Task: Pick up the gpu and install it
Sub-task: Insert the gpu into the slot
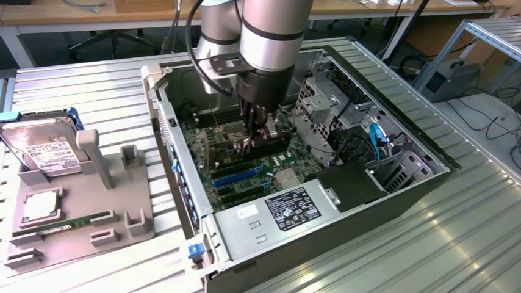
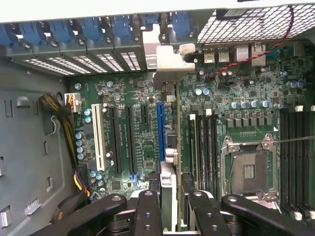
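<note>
- The grey Universal Robots arm reaches straight down into the open black tower computer case [image 1: 423, 177], which lies on its side on the ribbed metal table [image 1: 97, 91], so the green motherboard [image 2: 133, 128] faces up and the slots can be reached from above.
- The black gripper [image 2: 170, 206] has its fingers [image 2: 147, 211] pinching the gpu [image 2: 169, 147], a thin green circuit card seen edge-on, held upright between them, neither wide apart nor pressed together.
- The gpu stands over the motherboard just beside the blue expansion slot [image 2: 160, 130], its silver metal end bracket [image 2: 170, 59] up against the case's rear slot openings; I judge this lines the card's edge with a slot, though I cannot tell whether it is seated yet.
- On the exterior view's left, the grey moulded parts tray [image 1: 130, 226] holds the silver hard drive with a white label [image 1: 45, 152] and a long green RAM stick [image 1: 73, 221], well apart from the case.
</note>
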Tool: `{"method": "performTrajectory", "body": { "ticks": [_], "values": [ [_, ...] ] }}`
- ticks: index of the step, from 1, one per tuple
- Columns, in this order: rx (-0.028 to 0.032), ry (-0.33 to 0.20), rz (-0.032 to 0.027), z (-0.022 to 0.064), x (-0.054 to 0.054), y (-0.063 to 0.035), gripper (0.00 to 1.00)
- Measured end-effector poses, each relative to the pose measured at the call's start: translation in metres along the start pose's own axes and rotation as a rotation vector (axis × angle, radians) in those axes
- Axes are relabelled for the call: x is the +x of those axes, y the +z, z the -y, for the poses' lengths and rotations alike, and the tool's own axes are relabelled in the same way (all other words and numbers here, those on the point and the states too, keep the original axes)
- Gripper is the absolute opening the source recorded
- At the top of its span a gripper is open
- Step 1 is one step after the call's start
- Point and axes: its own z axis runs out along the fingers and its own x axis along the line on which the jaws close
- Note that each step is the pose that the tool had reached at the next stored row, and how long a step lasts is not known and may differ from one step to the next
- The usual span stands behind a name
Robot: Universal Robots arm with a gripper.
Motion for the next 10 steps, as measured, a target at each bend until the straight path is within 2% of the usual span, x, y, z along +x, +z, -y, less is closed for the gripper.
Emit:
{"method": "performTrajectory", "body": {
  "ticks": [3, 10],
  "values": [
    [0.0006, 0.000, -0.0088, -0.0017, -0.0009, 0.0011, 0.27],
    [0.0006, 0.000, -0.0094, -0.0077, -0.0007, 0.0047, 0.27]
  ]
}}
